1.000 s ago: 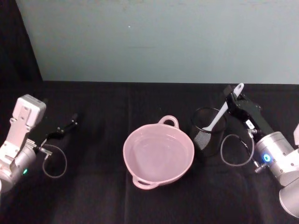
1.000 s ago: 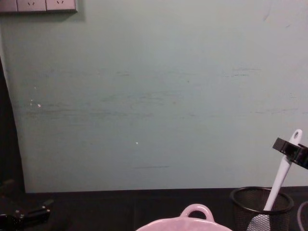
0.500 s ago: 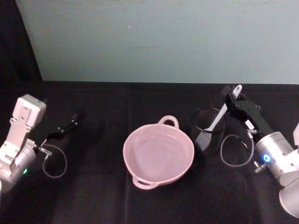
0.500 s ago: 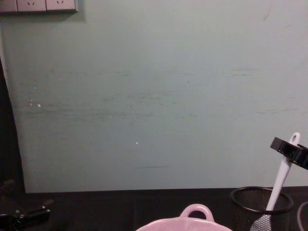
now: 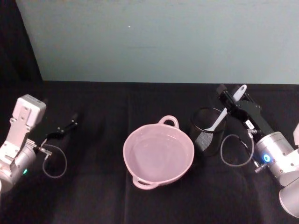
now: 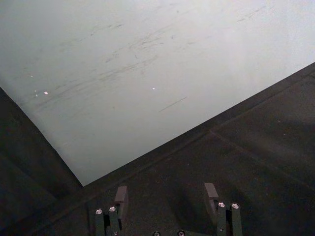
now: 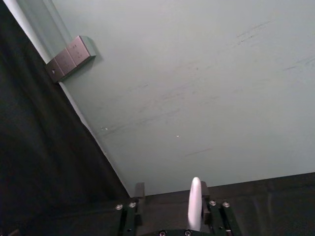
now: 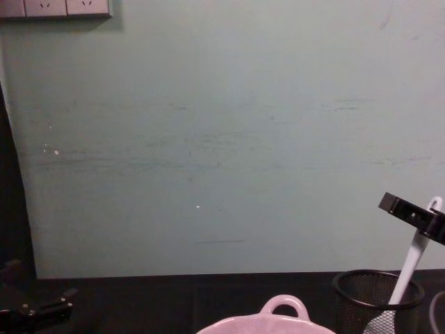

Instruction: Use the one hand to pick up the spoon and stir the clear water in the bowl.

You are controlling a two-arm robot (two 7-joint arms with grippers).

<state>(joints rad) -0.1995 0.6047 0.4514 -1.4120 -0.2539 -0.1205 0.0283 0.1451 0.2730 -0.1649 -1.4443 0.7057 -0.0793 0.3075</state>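
The pale pink bowl [image 5: 159,151] sits mid-table with clear water in it; its loop handle [image 8: 281,307] shows at the chest view's lower edge. To its right the white spoon [image 5: 218,119] stands tilted in a black wire-mesh cup [image 5: 208,135], handle end up. My right gripper [image 5: 230,94] is open around that handle end. In the right wrist view the spoon [image 7: 194,206] lies against one finger, with a gap to the other. The chest view shows the spoon [image 8: 415,254] rising from the cup [image 8: 375,292] beside the right gripper [image 8: 410,211].
My left gripper [image 5: 70,125] rests open at the far left of the black table, nothing between its fingers [image 6: 120,196]. Cable loops hang by both wrists [image 5: 233,149]. A pale green wall [image 5: 159,42] closes the back, with a socket plate [image 8: 62,7] high up.
The spoon has sunk a little deeper into the mesh cup. The right gripper's fingers, closed on the handle before, have spread apart. The left arm has not moved.
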